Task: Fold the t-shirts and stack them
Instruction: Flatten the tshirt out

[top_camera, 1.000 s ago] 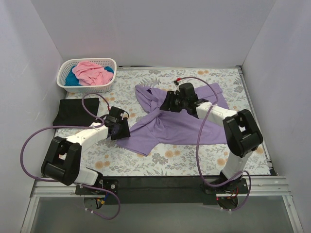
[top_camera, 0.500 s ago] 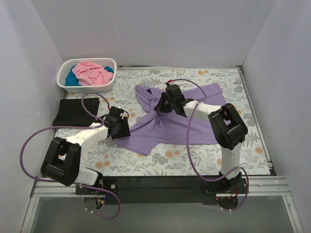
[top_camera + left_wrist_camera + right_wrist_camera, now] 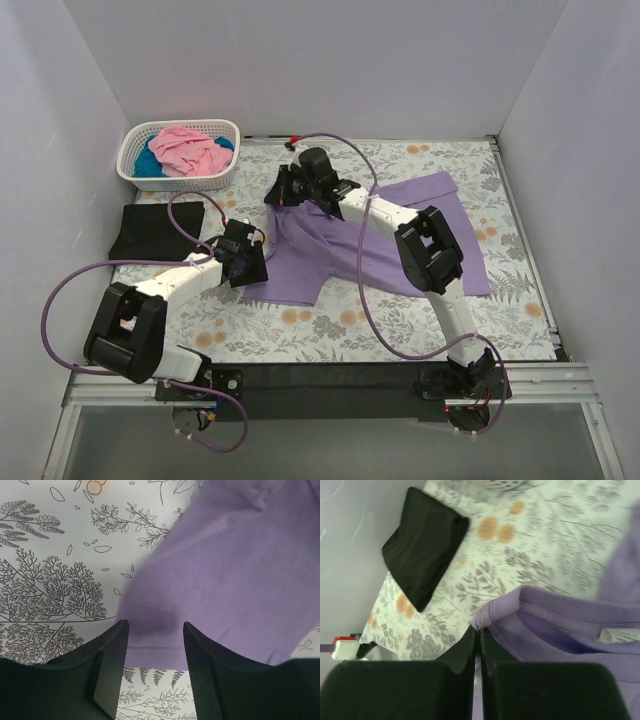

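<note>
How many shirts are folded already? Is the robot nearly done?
Not nearly. One is done: the black t-shirt lies folded. In hand: the lavender t-shirt, its collar pinched by the right gripper, its hem between the open fingers of the left gripper. Left: the pink t-shirt and teal t-shirt, crumpled in the basket.

The lavender purple short-sleeved fabric t-shirt (image 3: 350, 240) lies rumpled but mostly spread across the middle of the counter (image 3: 300, 330). Its ribbed collar (image 3: 530, 605), at the far-left end, is pinched in my right end effector (image 3: 476, 632). Its near-left hem lies between the parted fingers of my left end effector (image 3: 153, 625). The black t-shirt (image 3: 155, 230) sits folded flat at the counter's left side, apart from it. The pink t-shirt (image 3: 188, 148) and the teal blue t-shirt (image 3: 147, 165) lie crumpled together in the white plastic lattice basket (image 3: 175, 182).
</note>
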